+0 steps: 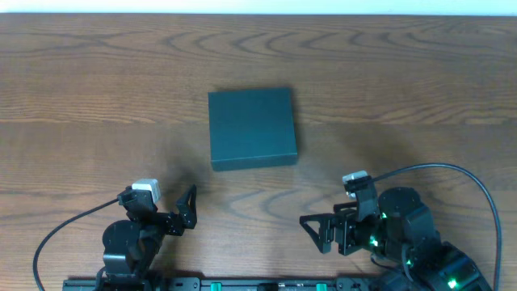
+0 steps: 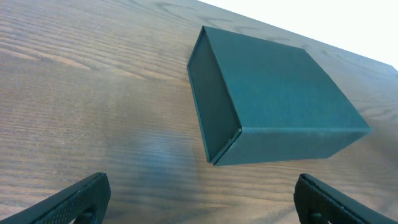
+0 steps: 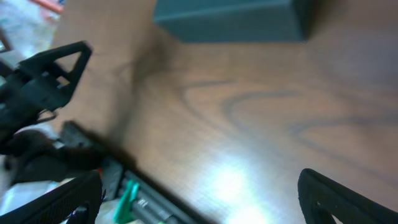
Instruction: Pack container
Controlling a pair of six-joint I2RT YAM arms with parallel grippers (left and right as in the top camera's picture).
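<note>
The container (image 1: 252, 128) is a dark teal box with its flat lid shut, in the middle of the wooden table. It also shows in the left wrist view (image 2: 273, 99) and at the top of the right wrist view (image 3: 233, 22). My left gripper (image 1: 187, 208) is open and empty near the front edge, below and left of the box; its fingers frame bare wood in the left wrist view (image 2: 199, 202). My right gripper (image 1: 317, 230) is open and empty at the front right, pointing left; it shows in the right wrist view (image 3: 199, 199). No snack packets are in view.
The wooden table (image 1: 97, 81) runs wide around the box. A black rail with green parts (image 3: 134, 199) lies along the front edge. The left arm (image 3: 37, 87) shows at the left of the right wrist view. Cables (image 1: 452, 174) loop from both arms.
</note>
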